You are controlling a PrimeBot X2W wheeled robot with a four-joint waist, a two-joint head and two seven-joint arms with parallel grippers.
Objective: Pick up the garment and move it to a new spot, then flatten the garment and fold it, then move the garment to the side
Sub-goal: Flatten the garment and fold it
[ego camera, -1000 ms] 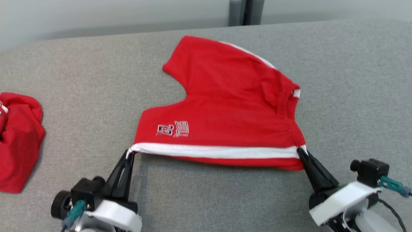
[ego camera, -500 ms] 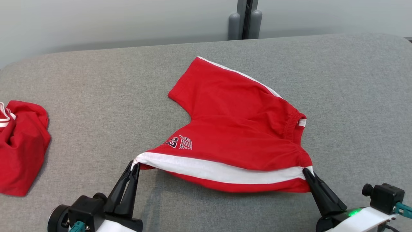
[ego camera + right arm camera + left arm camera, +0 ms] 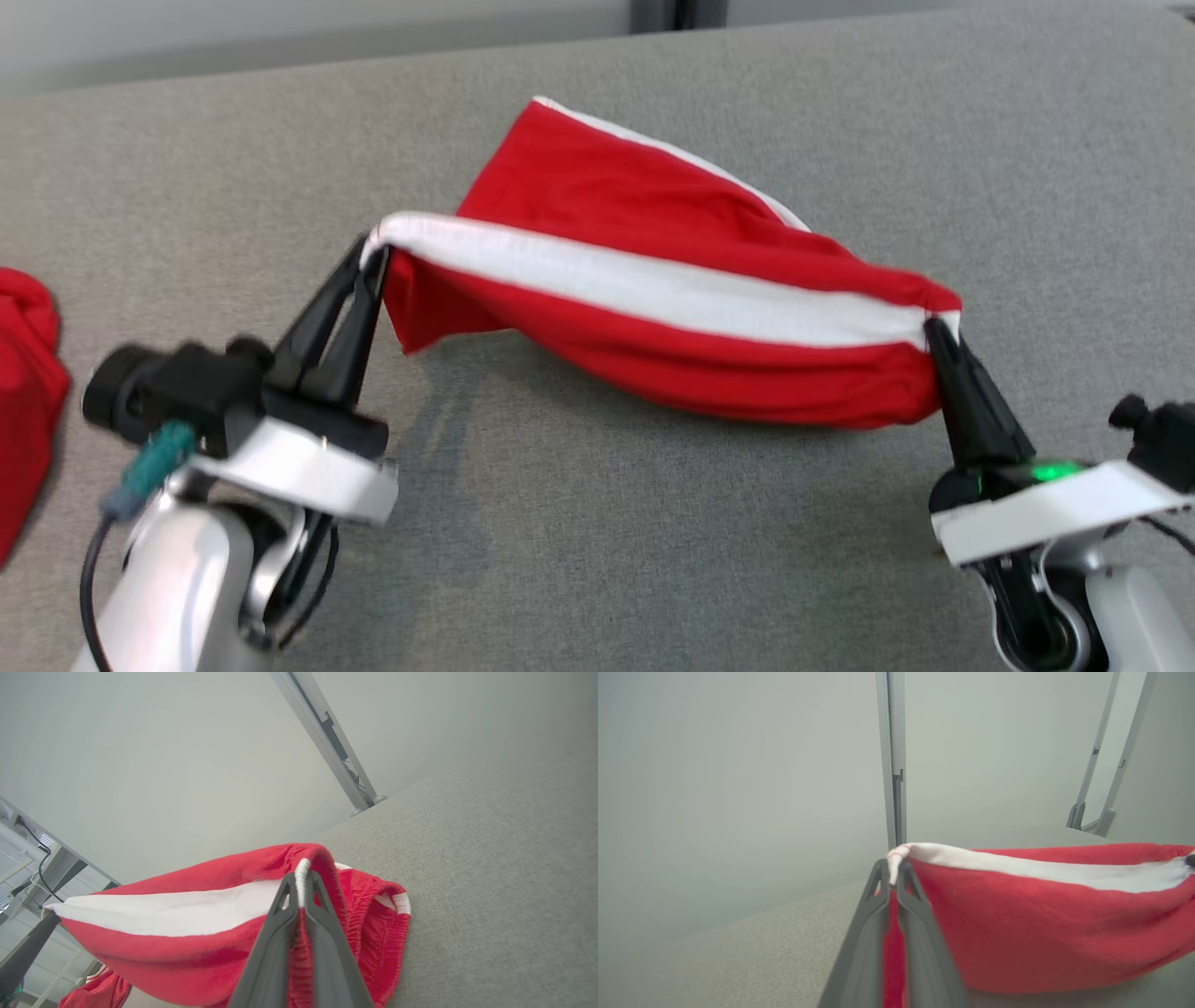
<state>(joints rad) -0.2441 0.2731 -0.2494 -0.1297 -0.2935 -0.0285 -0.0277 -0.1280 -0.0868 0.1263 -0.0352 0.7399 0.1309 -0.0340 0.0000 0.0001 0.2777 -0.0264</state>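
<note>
The head camera looks down from above and behind the left pincer (image 3: 373, 250) and right pincer (image 3: 931, 323), at middling range, over the grey bench (image 3: 653, 532). Each wrist camera sits close behind its own pincer, looking low along the fingers toward the pale wall (image 3: 738, 788) beyond. All three views share the red garment (image 3: 607, 187) stretched between the pincers, and the bench under it.

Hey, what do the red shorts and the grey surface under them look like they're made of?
The red shorts look like a soft matte knit, probably cotton jersey: the cloth sags and drapes, and the waistband is gathered elastic. The grey surface looks like matte woven upholstery fabric with a fine heathered weave; what lies beneath cannot be told.
</note>
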